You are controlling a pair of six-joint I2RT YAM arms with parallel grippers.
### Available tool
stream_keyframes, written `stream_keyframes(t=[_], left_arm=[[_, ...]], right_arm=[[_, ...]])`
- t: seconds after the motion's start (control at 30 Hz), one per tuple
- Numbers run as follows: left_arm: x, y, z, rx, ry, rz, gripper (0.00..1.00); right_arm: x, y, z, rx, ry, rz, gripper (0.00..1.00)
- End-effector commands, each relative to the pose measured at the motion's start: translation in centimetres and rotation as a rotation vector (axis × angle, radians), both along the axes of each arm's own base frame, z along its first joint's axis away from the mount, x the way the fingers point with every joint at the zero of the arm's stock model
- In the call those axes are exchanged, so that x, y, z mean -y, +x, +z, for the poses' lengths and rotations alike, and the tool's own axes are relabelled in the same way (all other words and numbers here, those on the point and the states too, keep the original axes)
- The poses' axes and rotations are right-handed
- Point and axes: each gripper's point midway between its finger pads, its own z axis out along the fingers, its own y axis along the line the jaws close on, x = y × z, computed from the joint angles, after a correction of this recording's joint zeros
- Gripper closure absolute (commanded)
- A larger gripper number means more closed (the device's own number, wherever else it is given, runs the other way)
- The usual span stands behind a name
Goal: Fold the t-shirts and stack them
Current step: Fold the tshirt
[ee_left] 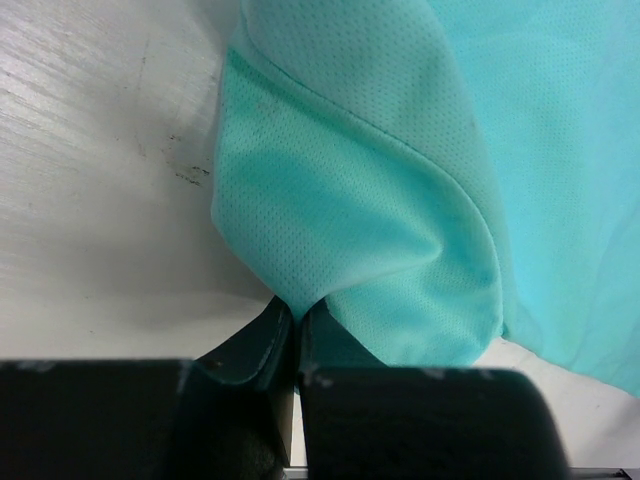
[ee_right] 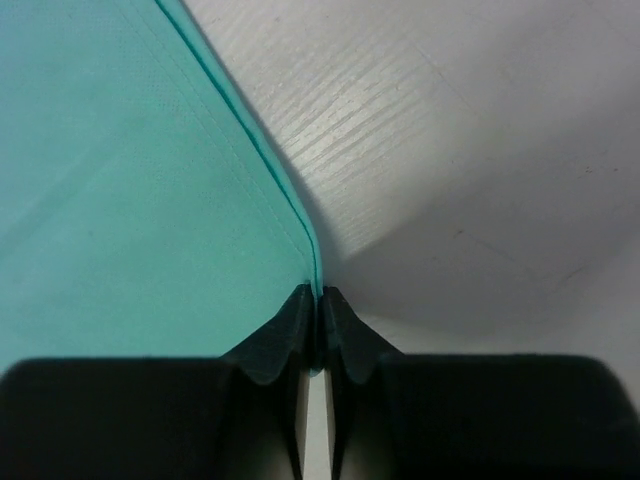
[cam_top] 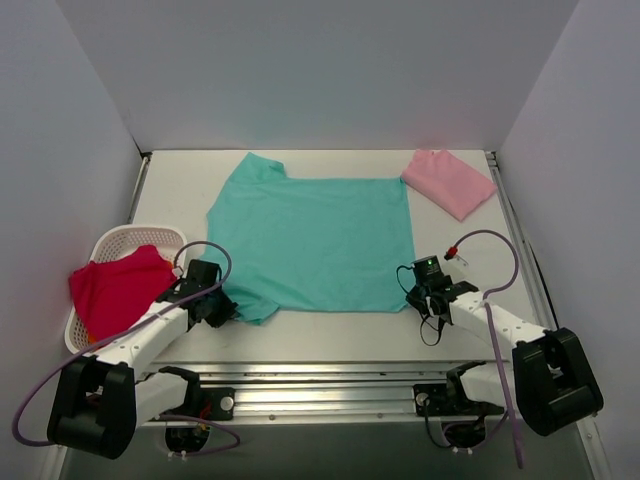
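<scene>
The teal-green t-shirt (cam_top: 315, 240) lies spread flat in the middle of the table. My left gripper (cam_top: 228, 308) is shut on its near left sleeve, the mesh fabric (ee_left: 330, 210) pinched between the jaws at my left gripper (ee_left: 298, 318). My right gripper (cam_top: 412, 296) is shut on the shirt's near right corner, the hem (ee_right: 250, 160) running into the closed jaws at my right gripper (ee_right: 320, 296). The pale pink t-shirt (cam_top: 448, 181) lies folded at the far right.
A white lattice basket (cam_top: 112, 245) stands at the left table edge with a red cloth (cam_top: 118, 290) in it. White walls enclose the table on three sides. A metal rail (cam_top: 320, 380) runs along the near edge.
</scene>
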Motion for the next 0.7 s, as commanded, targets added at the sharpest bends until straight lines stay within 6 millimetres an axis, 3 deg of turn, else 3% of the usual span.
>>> stream_keyframes(t=[0.0,0.33,0.67], left_arm=[[-0.1,0.0,0.6,0.013,-0.005,-0.012,0.98],[0.6,-0.3,2.6,0.035,-0.046,-0.029,0.98],[1.2,-0.2,6.2,0.092,-0.092,-0.044,0.98]], right_arm=[[0.4,-0.5,0.2,-0.023,-0.018,0.009,1.0],[2.1,-0.1,3.9,0.055,-0.077,-0.019,1.0],[2.7,0.3,4.7,0.07,-0.088,-0.039,1.0]])
